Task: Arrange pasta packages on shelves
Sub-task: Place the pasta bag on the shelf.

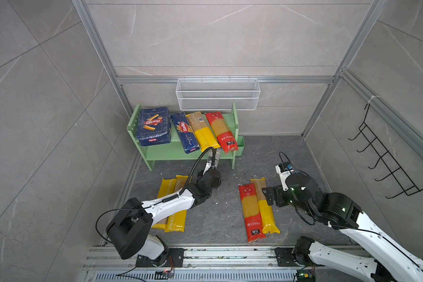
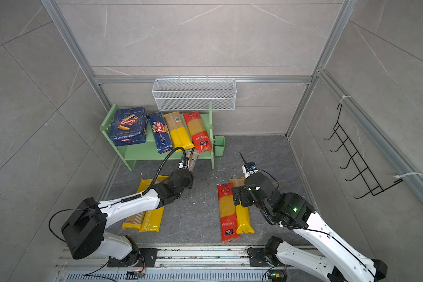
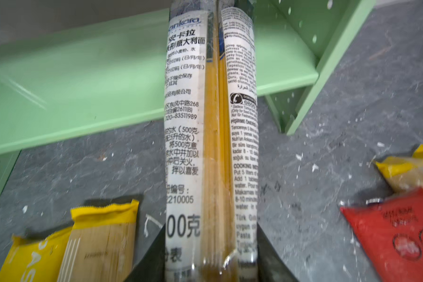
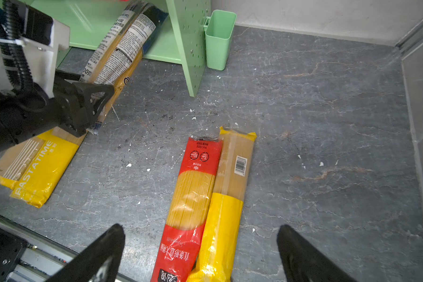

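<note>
At the lower board (image 1: 161,152): left gripper (image 3: 210,232) clamped on a white-labelled spaghetti pack (image 3: 205,122)

Against the back wall, on the dark stone floor (image 4: 327,122), stands the pale green shelf unit (image 4: 191,48). Its upper board (image 1: 230,118) carries stacked dark blue Barilla boxes (image 1: 153,124), then a blue Barilla spaghetti pack (image 1: 185,133), a yellow-ended bag (image 1: 202,133) and a red-ended bag (image 1: 221,131), side by side. The three long ones overhang the front edge.

The left gripper's jaws are closed on the near end of the white-labelled spaghetti pack. That pack is tilted, and its far end reaches over the lower board, beneath the overhanging bags.

Under the left arm, two yellow PASTATIME bags (image 1: 175,221) lie together on the floor. Further right, a red bag (image 1: 250,212) and a yellow bag (image 1: 266,214) lie touching, lengthwise toward the shelf unit. The right gripper (image 4: 200,227) hangs over this pair with its jaws spread wide, holding nothing.

A small green cup (image 4: 219,39) hangs on the unit's perforated side panel, and white crumbs (image 4: 193,118) are scattered across the floor
</note>
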Controlling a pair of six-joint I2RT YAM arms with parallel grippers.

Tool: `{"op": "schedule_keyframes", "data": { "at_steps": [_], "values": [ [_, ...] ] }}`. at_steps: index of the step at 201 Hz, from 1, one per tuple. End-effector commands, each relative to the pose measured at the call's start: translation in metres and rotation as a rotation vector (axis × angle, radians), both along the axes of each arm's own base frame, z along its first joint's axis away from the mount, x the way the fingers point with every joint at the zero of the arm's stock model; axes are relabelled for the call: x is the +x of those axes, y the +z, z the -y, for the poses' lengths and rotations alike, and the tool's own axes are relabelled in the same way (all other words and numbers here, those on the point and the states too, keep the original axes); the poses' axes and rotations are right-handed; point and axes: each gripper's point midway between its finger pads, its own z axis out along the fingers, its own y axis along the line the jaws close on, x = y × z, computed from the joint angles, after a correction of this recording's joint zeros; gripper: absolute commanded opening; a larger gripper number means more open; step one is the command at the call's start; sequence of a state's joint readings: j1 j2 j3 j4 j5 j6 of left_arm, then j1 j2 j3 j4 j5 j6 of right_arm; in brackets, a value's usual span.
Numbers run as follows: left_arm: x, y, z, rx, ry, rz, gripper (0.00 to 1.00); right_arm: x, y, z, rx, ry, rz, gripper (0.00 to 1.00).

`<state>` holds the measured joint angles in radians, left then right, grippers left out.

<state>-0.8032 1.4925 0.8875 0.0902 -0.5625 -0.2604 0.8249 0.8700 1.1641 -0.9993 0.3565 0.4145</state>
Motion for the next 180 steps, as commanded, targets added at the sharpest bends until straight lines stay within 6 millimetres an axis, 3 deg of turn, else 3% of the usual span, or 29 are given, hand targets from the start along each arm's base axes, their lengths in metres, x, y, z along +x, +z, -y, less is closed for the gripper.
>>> {"op": "schedule_keyframes", "data": {
  "at_steps": [1,104,180],
  "values": [
    [0.033,0.079,0.018,-0.167,0.004,0.224,0.00,-0.003,0.012,0.017,-0.027,-0.047,0.025,1.00],
    [0.080,0.095,0.041,-0.231,-0.017,0.282,0.00,-0.019,0.031,0.051,0.011,-0.153,0.053,1.00],
    [0.104,0.111,0.042,-0.255,0.055,0.323,0.00,-0.012,0.032,0.041,0.020,-0.147,0.048,1.00]
  ]
}}
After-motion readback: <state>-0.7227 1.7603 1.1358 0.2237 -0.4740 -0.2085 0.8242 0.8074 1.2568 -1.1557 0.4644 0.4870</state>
